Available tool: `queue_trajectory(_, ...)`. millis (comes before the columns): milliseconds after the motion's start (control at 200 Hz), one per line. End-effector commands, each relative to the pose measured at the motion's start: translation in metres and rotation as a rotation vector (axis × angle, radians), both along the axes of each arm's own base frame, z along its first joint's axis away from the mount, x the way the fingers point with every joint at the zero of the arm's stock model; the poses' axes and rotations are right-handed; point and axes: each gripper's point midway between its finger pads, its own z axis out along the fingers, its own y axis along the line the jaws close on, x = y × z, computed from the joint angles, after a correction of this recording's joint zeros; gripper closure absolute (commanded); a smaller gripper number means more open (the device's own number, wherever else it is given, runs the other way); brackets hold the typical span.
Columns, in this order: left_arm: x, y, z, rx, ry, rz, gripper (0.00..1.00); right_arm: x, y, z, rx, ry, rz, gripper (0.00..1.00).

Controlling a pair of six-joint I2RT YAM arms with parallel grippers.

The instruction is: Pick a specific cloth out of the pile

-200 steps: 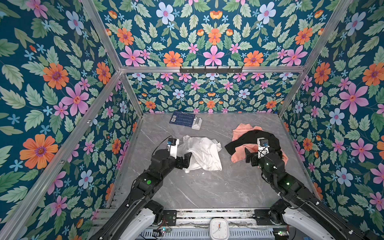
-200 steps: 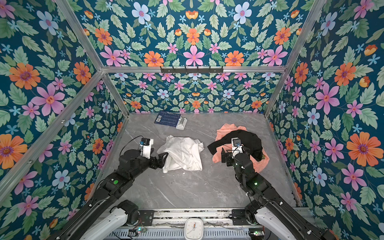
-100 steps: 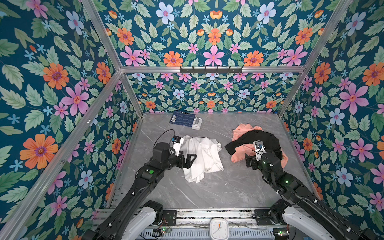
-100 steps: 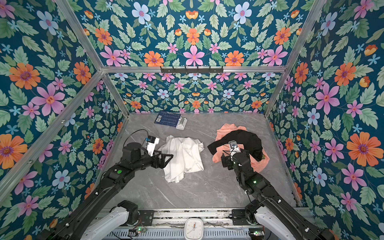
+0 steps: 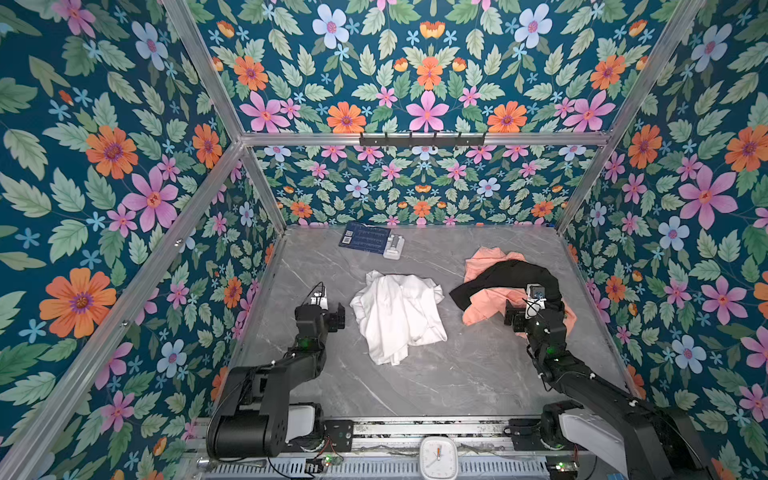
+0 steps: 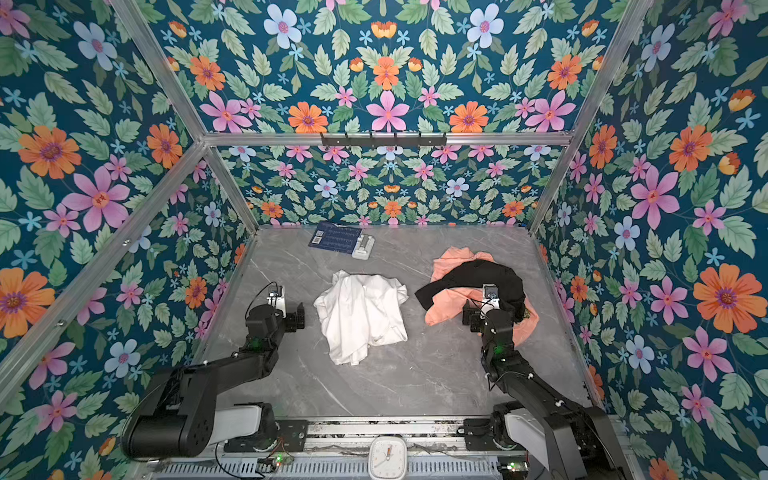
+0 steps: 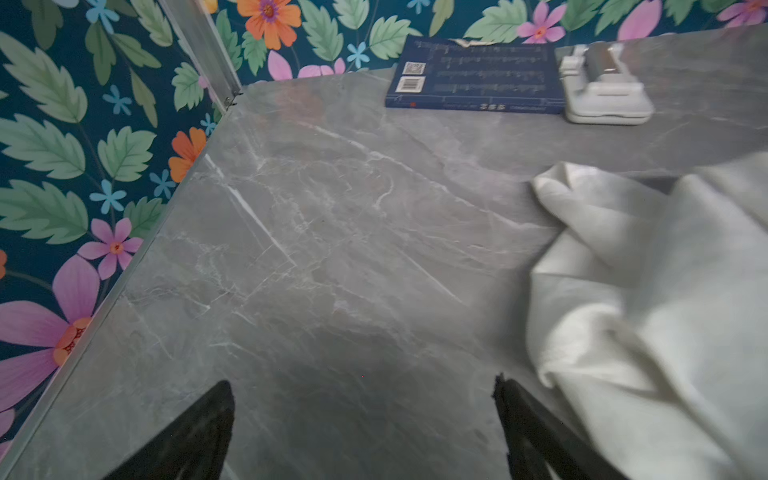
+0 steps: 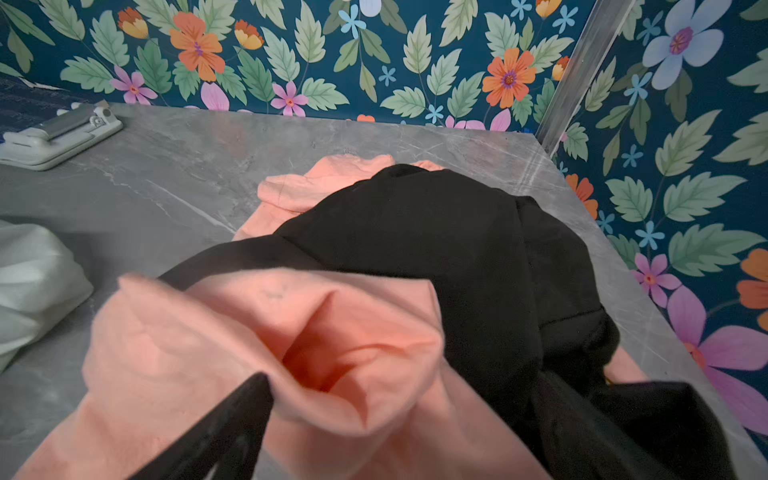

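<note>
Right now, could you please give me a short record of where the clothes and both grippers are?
white cloth: crumpled mid-table, lying apart from the pile
pile: black garment draped over peach garment, on the right side
left gripper: open, empty, over bare table beside the white cloth
right gripper: open, at the peach garment's near edge, no grip visible
book: flat by the back wall, small white device next to it
</note>
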Motion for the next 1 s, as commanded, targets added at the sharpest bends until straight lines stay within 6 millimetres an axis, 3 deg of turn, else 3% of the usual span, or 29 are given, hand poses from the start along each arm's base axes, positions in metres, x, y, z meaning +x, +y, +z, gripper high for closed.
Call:
queue_trajectory(0,0.025,0.009,0.044,-0.081,-0.211,-0.004,0.01,0.013,0.000,0.025,-0.020,-0.125,0.000,0.01)
queue_trajectory(105,0.034,0.018,0.042,-0.146,-0.217,0.062,0.00,0.018,-0.004,0.014,-0.021,-0.106,-0.023,0.01)
queue_trajectory(170,0.023,0.014,0.030,-0.135,-0.268,0.046,0.01,0.021,-0.014,0.005,0.003,-0.103,-0.064,0.01)
queue_trajectory(205,0.021,0.018,0.039,-0.135,-0.341,0.069,0.00,0.021,-0.019,0.002,0.019,-0.107,-0.084,0.01)
queue_trajectory(245,0.021,0.022,0.031,-0.130,-0.291,0.108,0.00,0.020,-0.023,-0.005,0.030,-0.092,-0.095,0.01)
queue_trajectory(530,0.030,0.019,0.030,-0.107,-0.273,0.111,0.00,0.008,-0.026,-0.005,0.055,-0.200,-0.089,0.01)
queue_trajectory(685,0.038,-0.002,0.024,-0.092,-0.225,-0.010,0.00,0.012,-0.021,-0.009,0.036,-0.194,-0.061,0.01)
queue_trajectory(990,0.041,-0.002,0.025,-0.093,-0.227,-0.012,0.00,0.017,-0.016,-0.013,0.029,-0.152,-0.040,0.01)
